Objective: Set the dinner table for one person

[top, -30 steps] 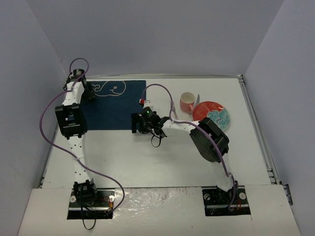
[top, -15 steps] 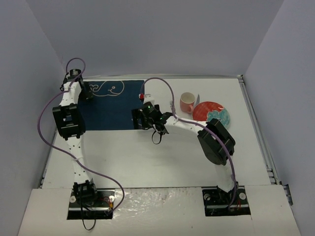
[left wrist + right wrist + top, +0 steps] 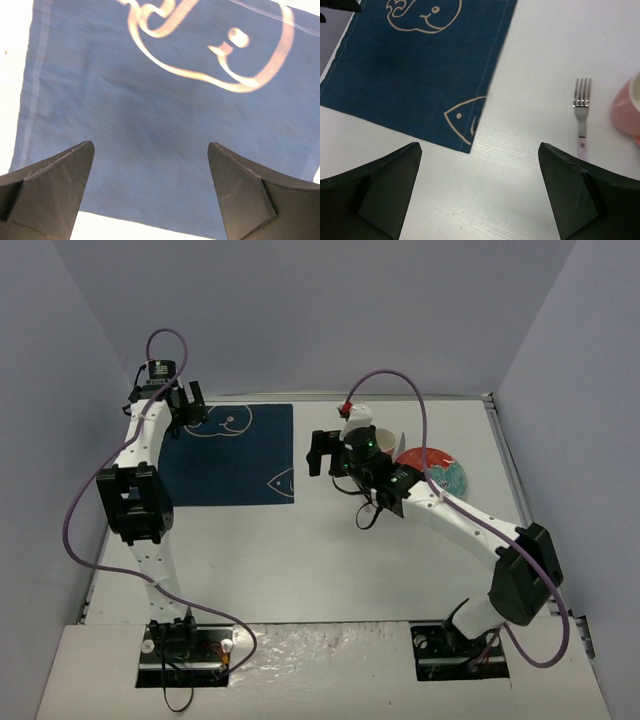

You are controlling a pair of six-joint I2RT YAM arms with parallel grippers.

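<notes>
The dinner table (image 3: 300, 560) is a large white top. A dark blue placemat (image 3: 230, 455) with a whale and a fish outline lies flat on its far left part. My left gripper (image 3: 190, 404) hovers over the mat's far left corner, open and empty. In the left wrist view the whale-print placemat (image 3: 165, 100) fills the gap of that gripper (image 3: 150, 190). My right gripper (image 3: 318, 452) hangs open and empty just right of the mat. The right wrist view shows that gripper (image 3: 477, 195) above bare table (image 3: 530, 75), with the placemat (image 3: 410, 75) to its left.
A fork (image 3: 581, 112) with a pink handle lies right of the mat, beside a pink cup (image 3: 627, 110). From above, the pink cup (image 3: 381, 443) stands behind my right arm, with a red and blue plate (image 3: 435, 472) to its right. Grey walls enclose the table.
Both grippers have let go of the placemat and risen. The right one swung right toward the cup, the left one back over the far left corner. The mat's fish corner now shows.
</notes>
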